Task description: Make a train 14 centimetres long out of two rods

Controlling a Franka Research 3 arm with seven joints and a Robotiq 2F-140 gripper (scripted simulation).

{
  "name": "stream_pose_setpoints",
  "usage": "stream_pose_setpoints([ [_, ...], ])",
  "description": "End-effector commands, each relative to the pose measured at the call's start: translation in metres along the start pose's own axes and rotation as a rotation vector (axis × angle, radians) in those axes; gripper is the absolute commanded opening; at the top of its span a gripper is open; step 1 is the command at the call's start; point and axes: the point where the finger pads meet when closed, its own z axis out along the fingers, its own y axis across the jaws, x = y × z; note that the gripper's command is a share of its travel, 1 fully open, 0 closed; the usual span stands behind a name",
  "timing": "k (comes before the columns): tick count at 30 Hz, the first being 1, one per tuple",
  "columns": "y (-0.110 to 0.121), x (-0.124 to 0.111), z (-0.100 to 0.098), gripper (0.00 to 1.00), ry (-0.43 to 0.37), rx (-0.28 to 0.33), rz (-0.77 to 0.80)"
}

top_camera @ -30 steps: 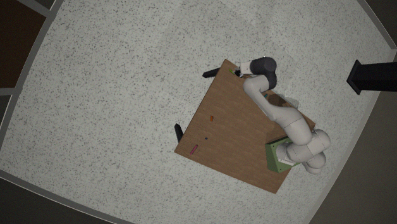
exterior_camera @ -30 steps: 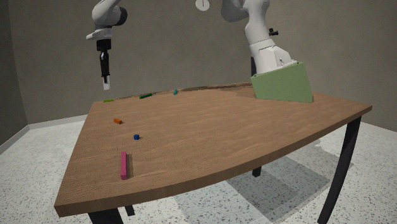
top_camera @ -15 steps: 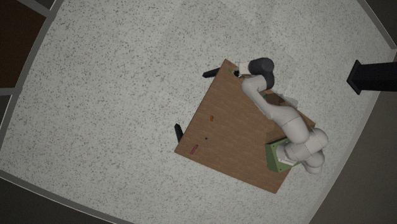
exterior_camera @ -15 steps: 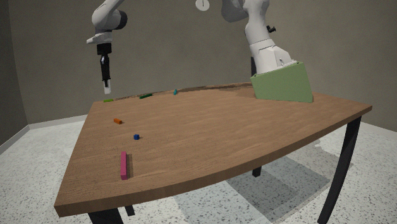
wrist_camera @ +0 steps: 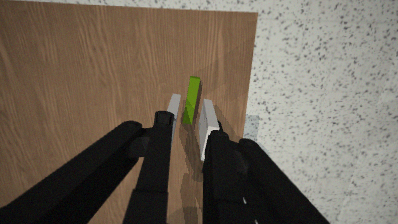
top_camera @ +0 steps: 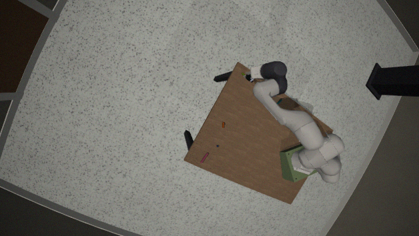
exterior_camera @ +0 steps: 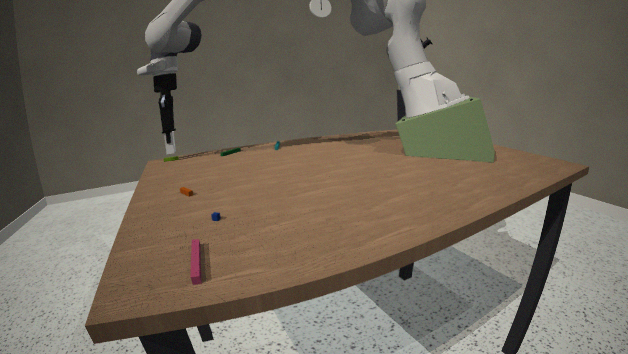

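At the far left corner of the surface (exterior_camera: 350, 210), the jaws point straight down above the lime rod (wrist_camera: 191, 100). They are only narrowly parted, just wider than the rod, and hold nothing; in the wrist view the two pale pads (wrist_camera: 173, 112) straddle the rod's near end without touching it. The lime rod lies flat, close to the surface's far edge.

Nearer on the left, the orange rod (exterior_camera: 186, 191) lies alone. The pink rod (exterior_camera: 195, 261) lies flat by the near left edge, well apart from everything else. Just right of these is the small blue rod (exterior_camera: 215, 216). Along the far edge, the green rod (exterior_camera: 230, 151) and then the turquoise rod (exterior_camera: 277, 145) lie apart from one another. At the far right stands the arm's green base block (exterior_camera: 450, 135).

No two rods touch end to end, so no train exists yet. Lime with pink would give fourteen, and the jaws' position suggests that pairing. By that reading, the grasp, the carry and the end-to-end placement all remain to be done.
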Motion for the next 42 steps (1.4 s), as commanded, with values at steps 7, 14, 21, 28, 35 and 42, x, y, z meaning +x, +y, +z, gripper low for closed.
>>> stream_pose_setpoints([
  [7, 0.0002, 0.0032, 0.0059, 0.23, 0.008, -0.001, -0.005],
  [14, 0.0002, 0.0032, 0.0068, 0.23, 0.008, -0.001, -0.005],
  [21, 0.0002, 0.0032, 0.0069, 0.23, 0.008, -0.001, -0.005],
  [28, 0.0002, 0.0032, 0.0069, 0.23, 0.008, -0.001, -0.005],
  [35, 0.0002, 0.0032, 0.0069, 0.23, 0.008, -0.001, -0.005],
  [42, 0.0002, 0.0032, 0.0069, 0.23, 0.008, -0.001, -0.005],
])
